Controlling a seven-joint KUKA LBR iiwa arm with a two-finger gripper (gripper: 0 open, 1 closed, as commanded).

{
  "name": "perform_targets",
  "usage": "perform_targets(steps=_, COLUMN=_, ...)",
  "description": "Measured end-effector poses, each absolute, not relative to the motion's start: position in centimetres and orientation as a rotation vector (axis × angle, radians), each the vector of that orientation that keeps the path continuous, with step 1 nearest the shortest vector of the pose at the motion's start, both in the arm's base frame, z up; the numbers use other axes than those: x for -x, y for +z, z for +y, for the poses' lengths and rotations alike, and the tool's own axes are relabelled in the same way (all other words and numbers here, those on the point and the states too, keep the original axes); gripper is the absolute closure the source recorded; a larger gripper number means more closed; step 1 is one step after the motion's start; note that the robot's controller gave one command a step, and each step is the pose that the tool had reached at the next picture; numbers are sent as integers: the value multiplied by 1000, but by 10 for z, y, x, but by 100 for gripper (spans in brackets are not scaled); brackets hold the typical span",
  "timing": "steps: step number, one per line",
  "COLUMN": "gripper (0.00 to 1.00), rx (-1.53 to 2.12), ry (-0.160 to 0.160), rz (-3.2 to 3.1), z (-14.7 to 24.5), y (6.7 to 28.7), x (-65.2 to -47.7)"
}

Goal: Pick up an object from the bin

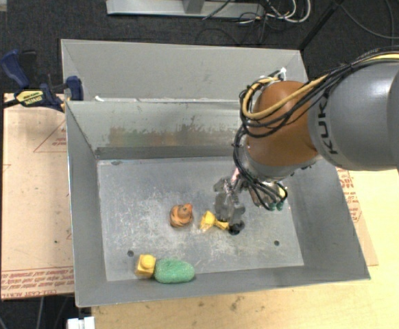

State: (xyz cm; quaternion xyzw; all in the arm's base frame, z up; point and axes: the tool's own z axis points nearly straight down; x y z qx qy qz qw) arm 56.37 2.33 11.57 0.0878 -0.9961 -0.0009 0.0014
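Scuffed grey bin (138, 197), dark carpet (49, 12) around it, hand (230, 219) low beside yellow piece (209, 220), grip unclear

— What is cut off?
— The grey metal arm (374, 115) is cut by the edge at 3 o'clock.
— What is covered?
— The small yellow lumpy piece (209, 220) is overlapped at its 3 o'clock end by the dark metal gripper (231, 219); its kind cannot be told.

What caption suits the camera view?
Tool low in the bin beside a small yellow piece; orange-brown lump, yellow block, green oval nearby.
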Motion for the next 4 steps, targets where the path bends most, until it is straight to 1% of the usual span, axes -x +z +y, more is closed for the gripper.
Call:
perform_targets(steps=1, gripper=0, rx=-393, ry=-2, rz=-3119, z=28, y=148, x=-553)
perform_targets(steps=2, gripper=0, rx=-393, ry=-2, rz=-3119, z=28, y=148, x=-553)
perform_targets(steps=3, gripper=100, rx=-471, ry=-2, rz=-3106, z=21, y=80, x=-560)
perform_targets(steps=4, gripper=100, rx=-471, ry=-2, rz=-3106, z=21, y=80, x=-560)
